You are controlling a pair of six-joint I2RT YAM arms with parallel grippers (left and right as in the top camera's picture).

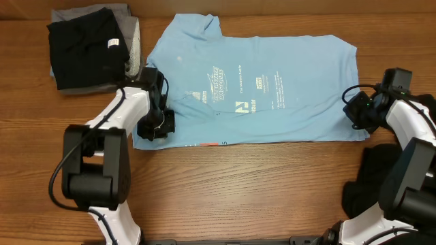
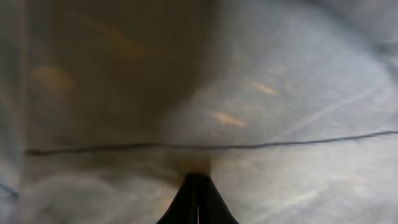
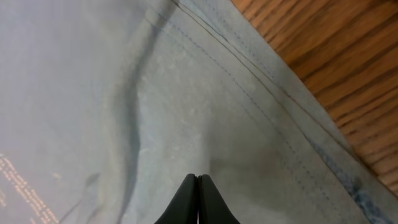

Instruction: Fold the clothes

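Your left gripper (image 1: pixel 155 126) and right gripper (image 1: pixel 355 109) both have their jaws pressed together, pinching the light-blue T-shirt (image 1: pixel 259 82) at opposite ends. It's spread flat toward the table's (image 1: pixel 238 197) far edge, so I'd guess holding both ends sets up one even fold.

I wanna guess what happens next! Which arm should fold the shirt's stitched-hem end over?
Right, probably: the right pincer is shut on the T-shirt by that hem; the left pincer pinches the opposite end.
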